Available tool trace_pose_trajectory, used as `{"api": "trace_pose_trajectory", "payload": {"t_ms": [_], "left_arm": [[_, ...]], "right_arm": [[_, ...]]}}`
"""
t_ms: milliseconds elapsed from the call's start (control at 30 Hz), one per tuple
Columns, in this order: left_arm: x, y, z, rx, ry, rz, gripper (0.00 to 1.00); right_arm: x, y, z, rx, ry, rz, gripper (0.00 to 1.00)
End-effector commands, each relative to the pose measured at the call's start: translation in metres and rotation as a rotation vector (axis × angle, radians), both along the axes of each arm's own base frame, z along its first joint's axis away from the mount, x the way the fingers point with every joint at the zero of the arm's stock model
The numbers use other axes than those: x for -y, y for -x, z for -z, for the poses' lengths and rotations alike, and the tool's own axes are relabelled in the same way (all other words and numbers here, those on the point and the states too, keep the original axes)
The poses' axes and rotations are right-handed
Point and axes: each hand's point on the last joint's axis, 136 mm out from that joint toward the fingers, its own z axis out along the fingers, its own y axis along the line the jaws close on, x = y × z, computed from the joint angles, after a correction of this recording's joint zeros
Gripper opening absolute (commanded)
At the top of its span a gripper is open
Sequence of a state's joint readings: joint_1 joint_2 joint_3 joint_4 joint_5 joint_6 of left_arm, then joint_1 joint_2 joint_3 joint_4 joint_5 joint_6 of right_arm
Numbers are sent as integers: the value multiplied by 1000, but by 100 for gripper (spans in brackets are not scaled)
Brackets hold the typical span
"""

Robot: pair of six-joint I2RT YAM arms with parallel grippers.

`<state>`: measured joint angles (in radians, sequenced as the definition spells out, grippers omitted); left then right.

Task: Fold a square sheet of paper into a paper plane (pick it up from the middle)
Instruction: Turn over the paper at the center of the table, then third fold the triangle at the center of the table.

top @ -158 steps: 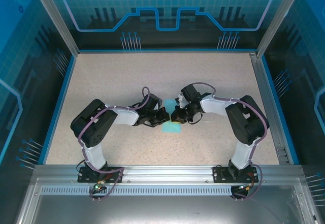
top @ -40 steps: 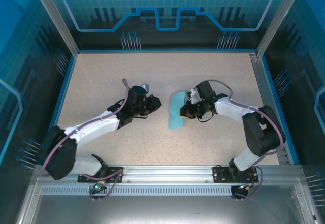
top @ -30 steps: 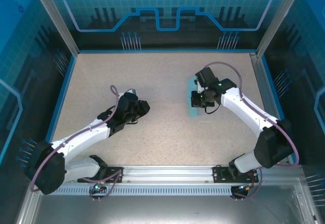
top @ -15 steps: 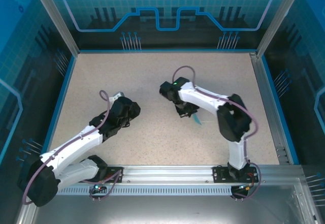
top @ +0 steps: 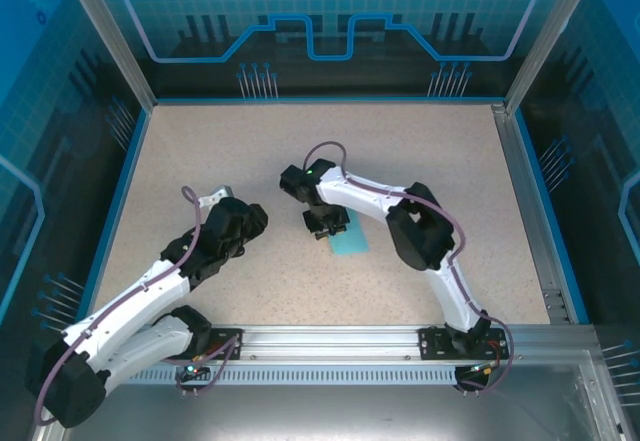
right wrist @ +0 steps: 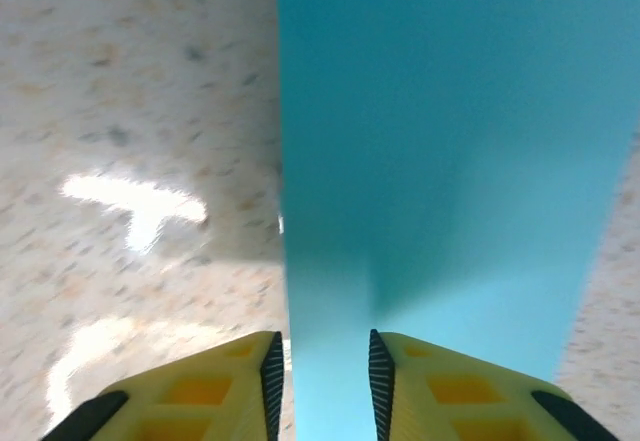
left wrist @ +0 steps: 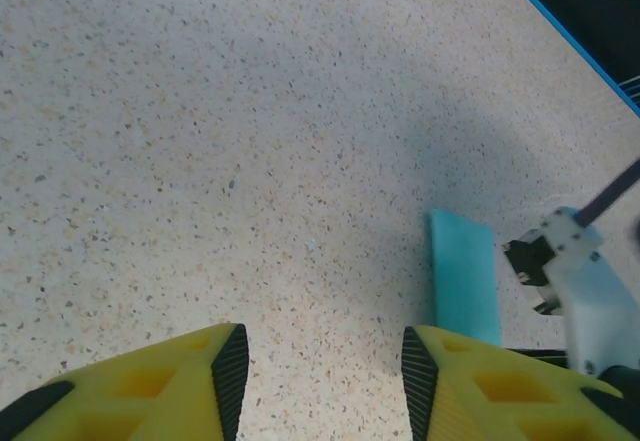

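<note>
One folded paper (top: 351,242) beneath right claw (right wrist: 322,349) (left claw (left wrist: 322,346) apart).

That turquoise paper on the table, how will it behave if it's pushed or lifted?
The paper looks thin and flat, so it would probably flop when lifted by one edge. It likely slides easily on the glossy table, and a push may buckle it.

One paper sheet (top: 352,241), one left claw (left wrist: 320,359), one right claw (right wrist: 326,361).

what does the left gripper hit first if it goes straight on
Probably the bare table, as the left gripper angles down at it; the folded turquoise paper lies right of that line.
</note>
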<state>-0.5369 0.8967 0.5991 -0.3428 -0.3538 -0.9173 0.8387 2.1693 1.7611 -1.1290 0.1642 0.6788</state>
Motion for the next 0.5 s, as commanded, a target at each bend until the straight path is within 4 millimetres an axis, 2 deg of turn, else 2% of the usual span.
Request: {"api": "trace_pose_trajectory", "payload": {"t_ms": [0,67,133,233,267,367,467], "left_arm": [[17,-5,3,-14,23,85,49],[35,-11,6,-39,52,147,49],[55,-16,8,-65,85,226,49],[90,-25,12,-107,147,358,47],[103,-28,14,-129,175,400,44],[127,-36,25,-181,228,449,39],[138,-43,39,-241,258,441,35]], "right_arm": [[-10,-8,-37,19,-304,59,37],[-6,-10,-41,4,-458,72,42],[7,-16,-44,27,-537,116,42],[29,-23,-36,21,-609,174,37],[31,-24,-35,13,-642,178,34],[27,-23,-29,-26,-737,174,24],[16,-20,-20,-68,-786,160,19]]}}
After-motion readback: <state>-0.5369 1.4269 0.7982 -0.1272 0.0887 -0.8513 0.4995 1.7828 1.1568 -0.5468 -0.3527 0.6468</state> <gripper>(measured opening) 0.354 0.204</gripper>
